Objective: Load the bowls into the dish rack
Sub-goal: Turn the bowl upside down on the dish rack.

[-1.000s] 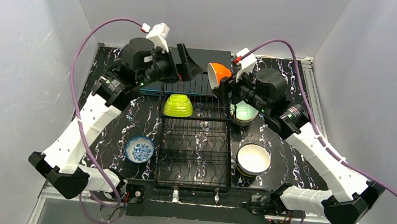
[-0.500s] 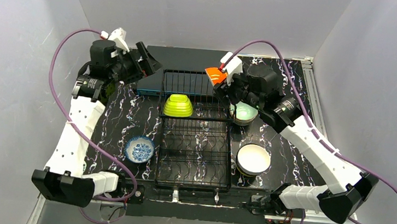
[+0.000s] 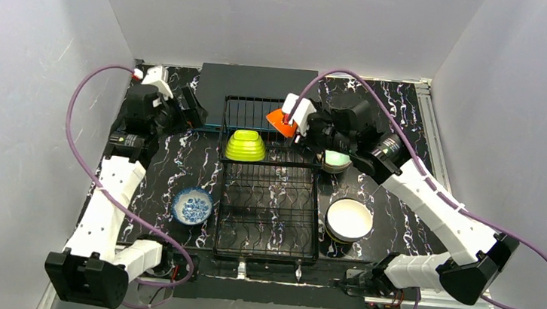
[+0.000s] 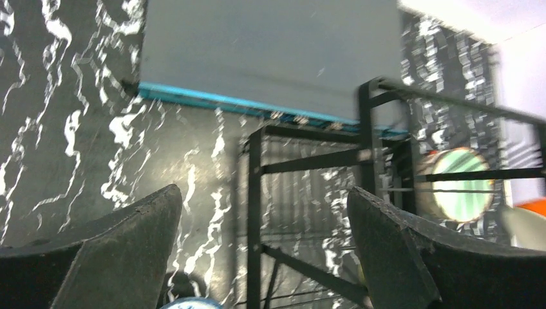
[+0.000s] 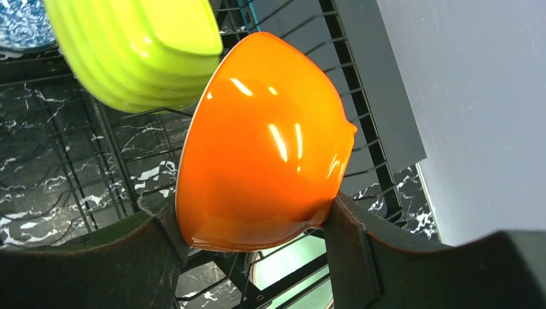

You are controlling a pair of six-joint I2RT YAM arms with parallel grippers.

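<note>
Item under inspection: the orange bowl (image 5: 264,141), glossy, plain, with a thin pale rim and no visible marks or chips. It is tipped on its side, mouth turned toward the lime green bowl (image 5: 135,45) and foot turned away from it.

Location: from above, the orange bowl (image 3: 280,122) hangs over the right part of the raised back tier of the dish rack (image 3: 268,222), just right of the lime green bowl (image 3: 246,146), which sits in that tier. Whether the orange bowl touches the wires cannot be determined.

Grip: the right fingers (image 5: 129,257) are closed on the orange bowl from the right, one at the rim edge and the other against the outer wall near the foot. The bowl's body sticks out to the left beyond both.

The left fingers (image 4: 129,244) are spread wide with nothing between them, over the far left of the desk (image 3: 156,166), near the left rear corner of the rack and the dark grey box (image 3: 258,85).

Not loaded, on the desk: a mint bowl (image 3: 336,160) and a white bowl (image 3: 348,218) right of the rack, and a blue-white patterned bowl (image 3: 192,206) left of it.
</note>
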